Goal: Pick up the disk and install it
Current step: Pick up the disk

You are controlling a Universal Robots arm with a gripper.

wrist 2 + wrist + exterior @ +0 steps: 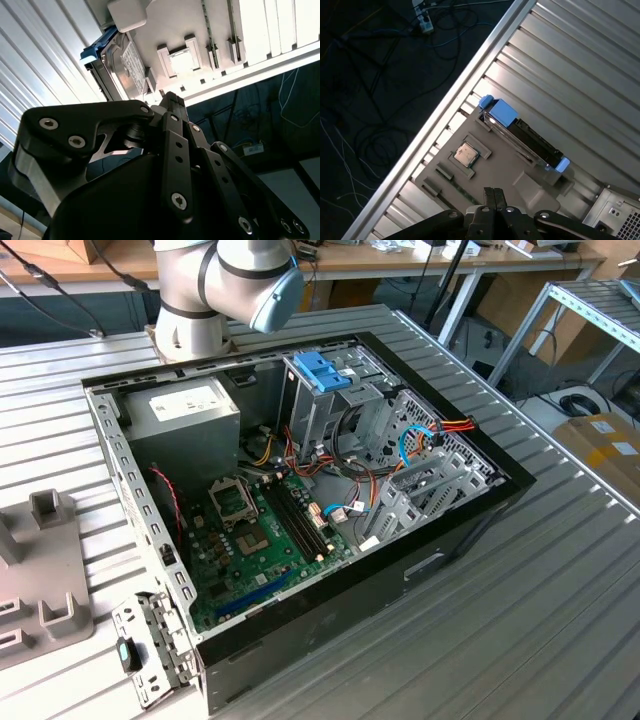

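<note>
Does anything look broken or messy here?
Nothing looks broken or spilled. The computer case lies open with its wires showing. The disk stands on edge in a grey holder on the table, which looks deliberate.

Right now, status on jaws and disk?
Gripper empty, jaws shut. Disk standing on edge in grey fixture, not grasped. Nothing between them.
</note>
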